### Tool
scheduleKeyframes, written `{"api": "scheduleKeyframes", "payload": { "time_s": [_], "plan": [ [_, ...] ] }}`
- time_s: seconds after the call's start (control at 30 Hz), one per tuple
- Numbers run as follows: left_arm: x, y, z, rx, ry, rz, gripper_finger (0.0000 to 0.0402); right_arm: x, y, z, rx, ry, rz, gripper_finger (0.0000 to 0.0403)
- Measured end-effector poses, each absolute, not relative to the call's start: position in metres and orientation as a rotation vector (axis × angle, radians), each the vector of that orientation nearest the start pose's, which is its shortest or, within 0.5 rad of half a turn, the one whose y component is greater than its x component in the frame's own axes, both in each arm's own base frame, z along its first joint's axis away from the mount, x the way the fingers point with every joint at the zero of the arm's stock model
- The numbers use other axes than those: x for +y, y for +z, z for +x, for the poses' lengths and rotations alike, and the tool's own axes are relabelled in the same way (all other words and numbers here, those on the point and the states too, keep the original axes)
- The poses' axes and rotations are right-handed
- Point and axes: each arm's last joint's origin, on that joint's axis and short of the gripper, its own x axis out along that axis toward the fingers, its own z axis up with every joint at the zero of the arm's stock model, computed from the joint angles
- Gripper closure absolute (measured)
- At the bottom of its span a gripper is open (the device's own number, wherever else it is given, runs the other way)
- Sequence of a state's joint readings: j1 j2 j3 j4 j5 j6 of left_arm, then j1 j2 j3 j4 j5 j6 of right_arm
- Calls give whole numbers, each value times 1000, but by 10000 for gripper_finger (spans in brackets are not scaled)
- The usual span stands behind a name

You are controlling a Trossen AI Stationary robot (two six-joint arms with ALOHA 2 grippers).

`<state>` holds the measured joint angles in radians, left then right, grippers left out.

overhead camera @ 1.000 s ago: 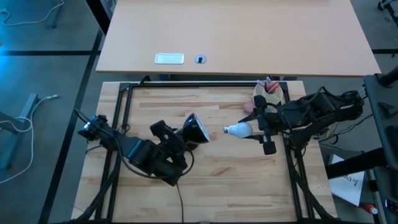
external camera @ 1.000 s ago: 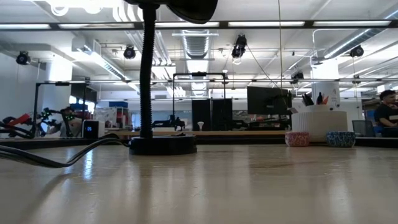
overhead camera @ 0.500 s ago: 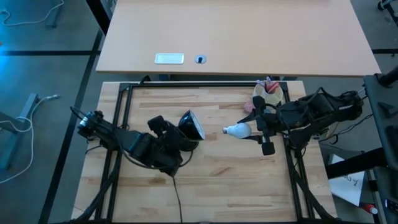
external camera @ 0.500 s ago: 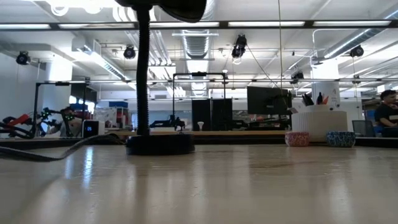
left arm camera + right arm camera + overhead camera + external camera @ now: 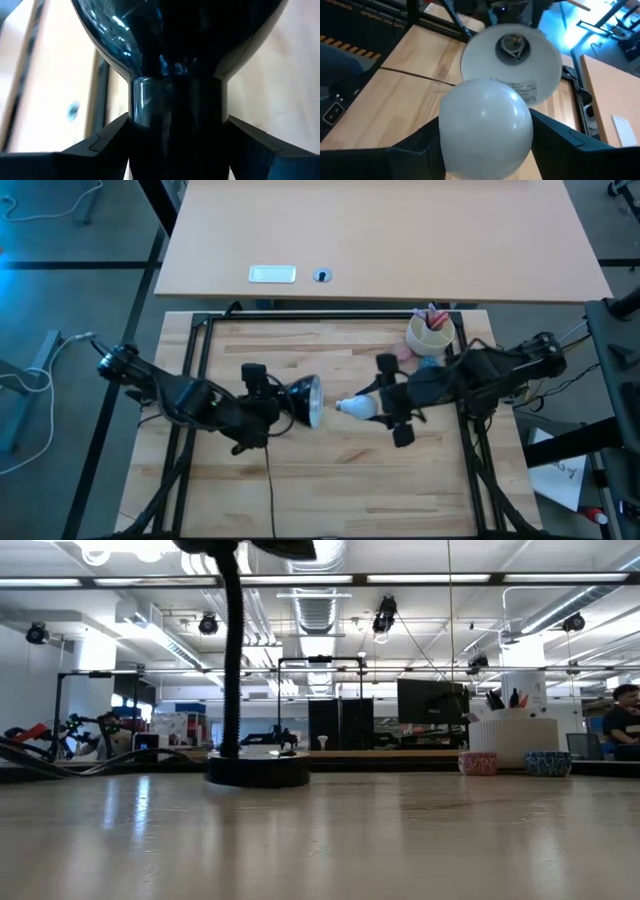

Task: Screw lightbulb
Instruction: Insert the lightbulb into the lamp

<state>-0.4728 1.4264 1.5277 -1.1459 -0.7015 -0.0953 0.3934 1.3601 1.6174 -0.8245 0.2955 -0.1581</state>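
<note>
The black desk lamp's silvery shade [image 5: 307, 401] hangs over the table's middle with its opening turned toward the table's right. Its socket [image 5: 512, 44] shows deep inside the shade [image 5: 510, 65]. The lamp's round base [image 5: 257, 770] stands on the table under the bent stem [image 5: 232, 650]. My left gripper [image 5: 268, 404] is shut on the lamp head behind the shade. My right gripper [image 5: 382, 402] is shut on the white lightbulb [image 5: 356, 407], just right of the shade's opening. The bulb's narrow end points at the shade. My left gripper pinches the lamp head's short black neck [image 5: 175, 115], right behind the shade, between its two fingers [image 5: 100, 145]. They come from the table's left, slanting down. The lamp head is held off the table. My right gripper pinches the lightbulb's round globe [image 5: 485, 130] between its two fingers [image 5: 560, 145], one on each side. The fingers come from the table's right, slanting down, along the bulb. The bulb is lifted clear and lies about level; the globe hides its neck in the wrist view.
A white cup with pens [image 5: 430, 332] and a pink ball [image 5: 402, 350] stand at the far right; a blue ball [image 5: 547, 762] lies beside them. The lamp's cord [image 5: 270, 490] runs to the near edge. Black frame rails [image 5: 200, 350] border the tabletop.
My right gripper has carried the lightbulb toward the table's left, up close to the shade. My left gripper has rolled and drawn back toward the table's left. The shade has turned from facing far-right to facing the bulb. The lamp's cord has slid away across the table.
</note>
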Motion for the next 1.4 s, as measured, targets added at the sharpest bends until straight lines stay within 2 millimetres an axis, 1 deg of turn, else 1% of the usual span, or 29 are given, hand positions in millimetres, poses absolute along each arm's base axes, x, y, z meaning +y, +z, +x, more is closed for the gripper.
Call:
{"api": "scheduleKeyframes", "payload": {
  "time_s": [0.1,0.23,0.37,0.47,0.6,0.83,0.93,1.03,1.1,1.23,1.3,1.4],
  "plan": [
    [-103,372,238,764,137,497,148,104,426,257,519,98,-388,192],
    [-97,361,233,669,14,570,148,113,423,266,488,11,-463,189],
    [-84,348,232,625,40,666,148,122,419,278,455,14,-482,190],
    [-73,346,231,619,61,713,148,130,414,286,448,27,-513,193],
    [-66,345,230,635,70,769,148,136,406,294,462,-1,-568,190],
    [-69,340,237,649,3,907,148,143,378,323,533,-45,-762,192],
    [-71,337,242,662,-5,963,148,144,370,335,530,-46,-812,193],
    [-72,331,250,689,15,1058,148,145,362,345,543,-93,-868,190],
    [-72,328,254,697,26,1061,148,145,358,349,553,-138,-897,190],
    [-75,325,260,690,31,1055,148,147,350,354,575,-151,-916,194],
    [-75,326,261,669,29,1042,148,148,346,357,582,-170,-917,194],
    [-76,330,261,625,-4,1012,148,147,346,357,591,-240,-934,191]
  ]
}}
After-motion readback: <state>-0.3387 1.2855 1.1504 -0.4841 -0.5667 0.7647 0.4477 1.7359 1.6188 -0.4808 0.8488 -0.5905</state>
